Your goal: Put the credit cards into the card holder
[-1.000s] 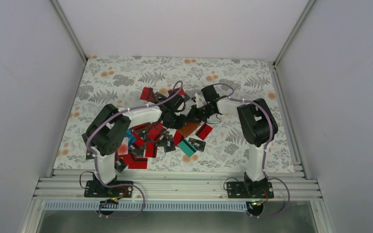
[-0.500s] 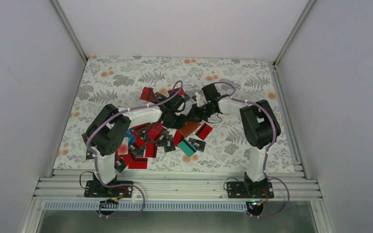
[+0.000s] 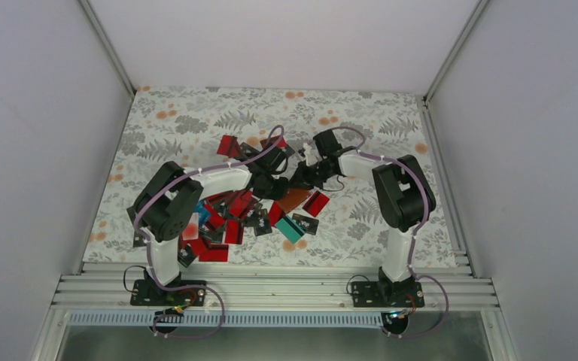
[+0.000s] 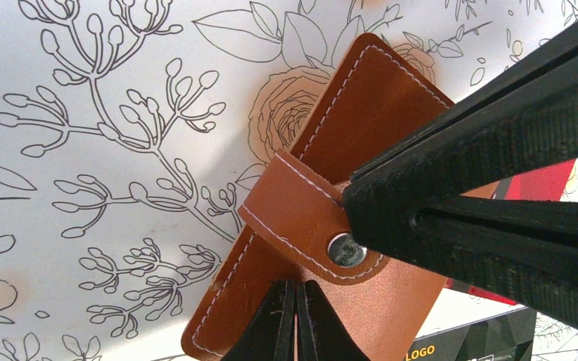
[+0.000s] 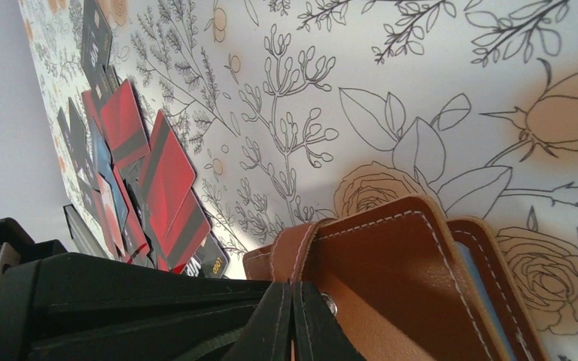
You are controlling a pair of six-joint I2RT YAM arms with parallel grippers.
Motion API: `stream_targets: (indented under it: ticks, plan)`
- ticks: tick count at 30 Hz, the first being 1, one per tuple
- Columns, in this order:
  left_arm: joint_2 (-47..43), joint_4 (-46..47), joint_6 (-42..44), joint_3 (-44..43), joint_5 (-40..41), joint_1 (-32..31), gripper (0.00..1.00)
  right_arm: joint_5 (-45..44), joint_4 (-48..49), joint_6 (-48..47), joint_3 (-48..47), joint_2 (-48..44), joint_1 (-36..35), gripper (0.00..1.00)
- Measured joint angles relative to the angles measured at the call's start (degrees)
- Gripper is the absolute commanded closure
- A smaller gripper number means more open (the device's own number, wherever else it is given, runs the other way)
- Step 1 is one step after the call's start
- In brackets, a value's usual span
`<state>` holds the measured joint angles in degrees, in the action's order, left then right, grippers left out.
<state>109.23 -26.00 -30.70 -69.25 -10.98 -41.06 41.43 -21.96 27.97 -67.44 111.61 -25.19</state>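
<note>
**Holder not yet opened, all cards waiting outside**

The task is near its beginning, as I judge it. The card holder (image 3: 295, 198) lies flat near the middle of the tabletop (image 3: 196, 124). It is folded, its strap (image 4: 293, 203) lies across the cover, and the snap button (image 4: 344, 250) looks fastened. The credit cards (image 3: 226, 222), red, black and a few teal, lie in a loose heap just beside it on the left arm's side, with some more behind it. No card is in any fingers, and I cannot tell whether one sits inside the holder.

Both arms meet over the holder. The right fingers (image 5: 275, 331) are pressed narrow at the strap and seem to pinch it near the snap. The left fingers (image 4: 278, 331) are closed together too, tips on the leather below the strap; whether leather is between them is not visible. What is left, I think, is to open the strap, unfold the holder and insert the cards.

The tabletop has a white covering printed with grey leaves and orange roses. Plain pale walls (image 3: 271, 37) stand on three sides, and aluminium rails (image 3: 271, 289) run along the near edge.
</note>
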Motion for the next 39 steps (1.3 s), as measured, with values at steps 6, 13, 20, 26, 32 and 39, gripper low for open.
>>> stream_targets:
  ticks: [6, 13, 20, 26, 32, 39]
  plan:
    - [0.0, 0.0, 0.0, 0.0, 0.2, -0.1, 0.95, -1.0, 0.1, 0.0, 0.6, 0.0, 0.0, 0.95]
    - [0.0, 0.0, 0.0, 0.0, 0.4, -0.2, 0.95, -1.6, 0.6, 0.0, 1.7, 0.0, 0.0, 0.95]
    - [0.0, 0.0, 0.0, 0.0, 0.5, -0.2, 0.95, -1.4, 2.1, 0.1, 2.5, 0.0, 0.0, 0.96]
    - [0.0, 0.0, 0.0, 0.0, 0.5, -0.3, 0.95, -2.0, 2.4, 0.1, 2.5, 0.0, 0.0, 0.95]
    - [0.0, 0.0, 0.0, 0.0, 0.5, -0.3, 0.95, -2.8, 2.8, 0.1, 2.5, 0.3, 0.0, 0.96]
    - [0.1, -0.1, 0.0, -0.1, 0.5, -0.4, 0.95, -2.6, 3.7, 0.5, 2.8, 0.4, 0.0, 0.96]
